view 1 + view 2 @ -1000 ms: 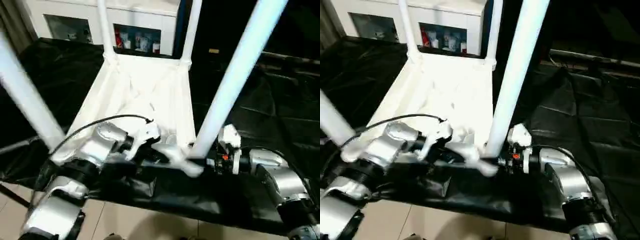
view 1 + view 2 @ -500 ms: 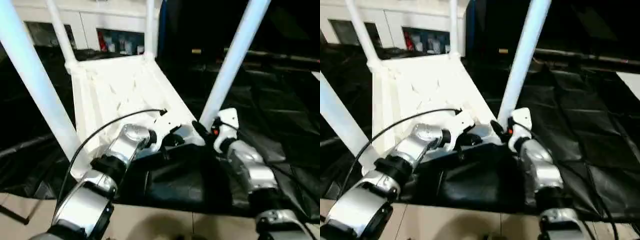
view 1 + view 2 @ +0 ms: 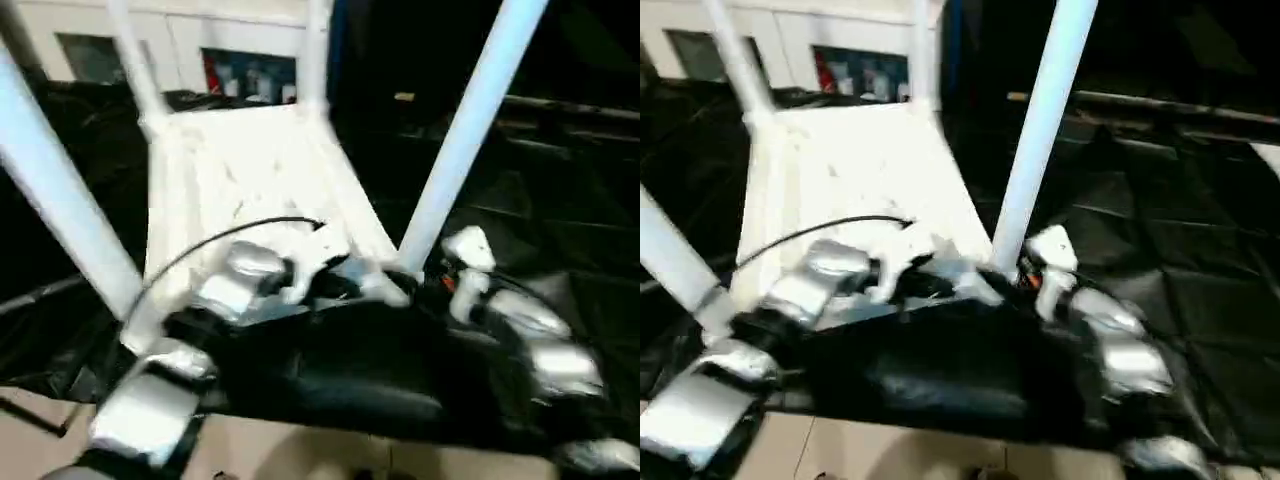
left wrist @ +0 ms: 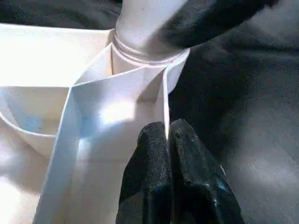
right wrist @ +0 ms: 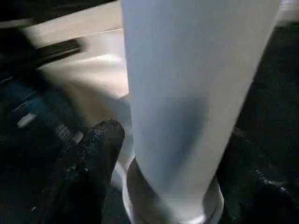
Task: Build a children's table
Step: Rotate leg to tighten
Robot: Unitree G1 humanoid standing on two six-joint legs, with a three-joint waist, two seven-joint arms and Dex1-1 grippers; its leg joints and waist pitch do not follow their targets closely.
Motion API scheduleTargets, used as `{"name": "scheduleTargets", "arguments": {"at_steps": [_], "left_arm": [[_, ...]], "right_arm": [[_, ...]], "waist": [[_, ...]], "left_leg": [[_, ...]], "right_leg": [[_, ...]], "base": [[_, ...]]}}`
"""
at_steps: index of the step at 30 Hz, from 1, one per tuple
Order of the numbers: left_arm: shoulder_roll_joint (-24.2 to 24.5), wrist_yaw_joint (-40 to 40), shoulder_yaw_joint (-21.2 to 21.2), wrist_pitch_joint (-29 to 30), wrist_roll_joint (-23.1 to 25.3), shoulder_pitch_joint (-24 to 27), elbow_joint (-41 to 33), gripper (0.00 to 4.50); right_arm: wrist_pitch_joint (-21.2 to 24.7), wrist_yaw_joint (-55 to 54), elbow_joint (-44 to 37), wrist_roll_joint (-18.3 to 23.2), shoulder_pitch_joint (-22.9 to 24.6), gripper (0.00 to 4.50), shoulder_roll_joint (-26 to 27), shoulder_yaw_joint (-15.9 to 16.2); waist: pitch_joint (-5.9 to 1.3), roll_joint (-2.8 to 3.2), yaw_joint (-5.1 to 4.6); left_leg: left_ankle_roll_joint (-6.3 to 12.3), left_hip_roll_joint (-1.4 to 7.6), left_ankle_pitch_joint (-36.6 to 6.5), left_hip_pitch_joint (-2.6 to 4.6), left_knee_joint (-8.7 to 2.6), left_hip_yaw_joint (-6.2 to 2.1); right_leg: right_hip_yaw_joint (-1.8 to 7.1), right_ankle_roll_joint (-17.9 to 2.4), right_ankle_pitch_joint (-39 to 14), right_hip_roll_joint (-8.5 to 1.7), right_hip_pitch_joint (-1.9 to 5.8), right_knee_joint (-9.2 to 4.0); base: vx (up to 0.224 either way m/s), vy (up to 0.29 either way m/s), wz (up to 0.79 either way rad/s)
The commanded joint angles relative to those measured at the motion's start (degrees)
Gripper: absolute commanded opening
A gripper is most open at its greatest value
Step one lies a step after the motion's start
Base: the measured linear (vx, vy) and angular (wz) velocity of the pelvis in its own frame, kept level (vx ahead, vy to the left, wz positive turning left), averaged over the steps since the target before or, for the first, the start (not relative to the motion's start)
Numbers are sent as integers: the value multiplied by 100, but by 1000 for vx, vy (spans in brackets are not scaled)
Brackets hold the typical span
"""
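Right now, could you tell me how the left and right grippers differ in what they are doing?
The left gripper is shut, pinching a thin rib of the tabletop; the right gripper is spread wide on either side of a leg. The left works on flat plastic, the right on a round tube. Both are at the same near corner.

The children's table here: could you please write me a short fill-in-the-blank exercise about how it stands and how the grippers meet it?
1. The children's table lies upside down with ___ legs pointing up.
2. The left gripper is ___ on a thin rib of the top.
3. The right gripper has one finger on each side of a ___.

Answers: four; shut; leg
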Motion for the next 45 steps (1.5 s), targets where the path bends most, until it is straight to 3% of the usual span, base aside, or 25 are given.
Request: {"name": "scheduleTargets", "arguments": {"at_steps": [1,5,9,13,18,21,24,26,27,29,30,32,34,36,37,39,40,44,45], "left_arm": [[-19,-581,-268,102,-136,91,-264,0],[252,-1099,-401,304,-203,213,-561,0],[562,-1479,-460,491,-250,371,-846,0],[615,-1493,-441,562,-264,417,-950,0],[580,-1251,-369,552,-280,454,-1022,0],[462,-945,-280,506,-280,433,-975,0],[190,-192,-116,451,-200,335,-741,0],[-72,705,21,384,-26,164,-337,0],[-113,839,38,376,-4,132,-264,0],[-312,1258,104,399,18,17,-64,0],[-377,1378,117,413,22,-10,-24,0],[-551,1738,103,417,95,-80,70,0],[-800,1988,69,446,151,-126,133,0],[-922,2044,51,423,170,-150,182,0],[-1087,2061,6,383,182,-180,231,0],[-1153,2026,-28,368,174,-195,246,0],[-1154,2017,-36,367,172,-199,251,0],[-1017,1764,-104,356,151,-188,232,0],[-964,1637,-115,353,156,-160,200,0]], "right_arm": [[167,660,-277,195,63,310,-43,337],[262,1041,-402,245,180,310,-246,381],[409,1364,-454,333,232,310,-402,437],[499,1452,-446,372,208,273,-419,464],[536,1436,-341,350,145,247,-340,455],[469,1152,-190,256,114,243,-247,424],[460,155,191,-136,7,236,-25,353],[537,-990,544,-424,-124,221,286,179],[554,-1147,588,-434,-140,217,347,140],[719,-1646,710,-340,-231,208,610,-51],[760,-1800,746,-317,-260,204,693,-106],[799,-2289,871,-275,-374,204,922,-265],[886,-2805,960,-150,-507,204,1267,-476],[820,-2926,993,-174,-556,204,1398,-484],[596,-2891,1000,-342,-583,204,1498,-325],[461,-2699,933,-392,-553,204,1519,-207],[454,-2677,915,-386,-547,259,1519,-202],[385,-2077,620,-324,-438,273,1253,-69],[302,-1882,538,-347,-398,306,1147,-11]], "waist": [[-363,-19,18],[-356,-15,77],[-323,-37,132],[-320,-42,151],[-333,-71,147],[-326,-76,142],[-302,-71,119],[-271,-73,48],[-277,-88,35],[-276,-92,-27],[-290,-67,-33],[-285,-86,-57],[-283,-47,-106],[-283,-56,-128],[-286,-29,-145],[-291,-35,-133],[-288,-39,-133],[-291,-34,-120],[-302,-45,-111]], "left_leg": [[861,-19,-850,-18,-276,112],[884,-13,-828,29,-261,142],[581,2,-1297,41,-306,135],[477,0,-1291,43,-309,140],[474,-22,-1120,15,-295,134],[477,-24,-1113,12,-293,134],[343,-36,-1325,16,-305,130],[113,-69,-1705,11,-330,108],[73,-75,-1755,30,-327,101],[37,-98,-1835,-24,-349,65],[39,-92,-1861,-14,-357,46],[100,-91,-1953,12,-347,60],[78,-92,-2036,6,-362,49],[69,-94,-2102,12,-360,46],[82,-93,-2164,15,-358,48],[122,-92,-2186,15,-355,51],[140,-92,-2192,16,-357,55],[232,-72,-2118,6,-363,63],[267,-72,-2067,3,-353,69]], "right_leg": [[105,-1691,-96,-120,352,-224],[115,-1835,86,-120,323,-199],[115,-1596,-817,-143,328,-262],[126,-1491,-950,-142,313,-269],[127,-1408,-916,-144,326,-259],[127,-1390,-952,-145,318,-264],[123,-1242,-1433,-143,289,-313],[102,-904,-2361,-137,261,-404],[94,-836,-2491,-138,258,-426],[72,-642,-2823,-140,294,-464],[63,-591,-2849,-151,286,-477],[64,-626,-2776,-129,241,-499],[56,-698,-2692,-117,237,-503],[45,-685,-2728,-111,229,-514],[51,-700,-2673,-108,225,-528],[58,-754,-2560,-112,231,-517],[59,-766,-2539,-109,229,-521],[74,-919,-2184,-107,252,-482],[75,-951,-2118,-108,268,-472]], "base": [[0,0,0],[0,0,0],[0,0,0],[0,0,0],[0,0,0],[0,0,0],[0,0,0],[-26,-2,-2],[-51,-3,-3],[0,0,0],[0,0,0],[0,0,0],[0,0,0],[0,0,0],[0,0,0],[0,0,0],[0,0,0],[0,0,0],[0,0,0]]}}
